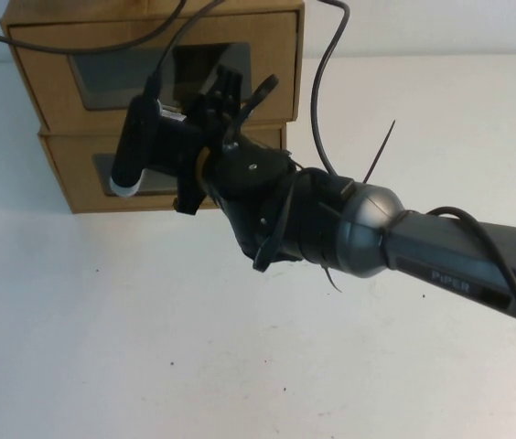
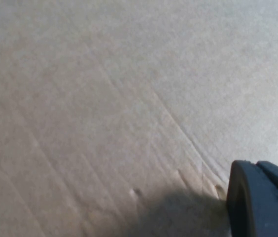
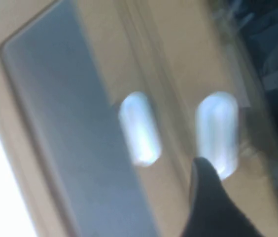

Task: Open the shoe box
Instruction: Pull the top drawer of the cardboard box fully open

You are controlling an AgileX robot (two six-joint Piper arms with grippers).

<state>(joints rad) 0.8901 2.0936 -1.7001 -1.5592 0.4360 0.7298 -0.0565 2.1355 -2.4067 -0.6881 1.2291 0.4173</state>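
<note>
Two stacked brown windowed cardboard shoe boxes (image 1: pixel 276 55)

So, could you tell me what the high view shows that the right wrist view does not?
Only high: the right arm. Only right wrist: two pale ovals on a box front. Both: a gray box window and the open right gripper near it. The left gripper, against plain cardboard, appears in neither.

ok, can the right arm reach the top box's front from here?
Probably yes: the right gripper hovers right at the top box front, with nothing between. The left gripper is close to a cardboard face.
</note>
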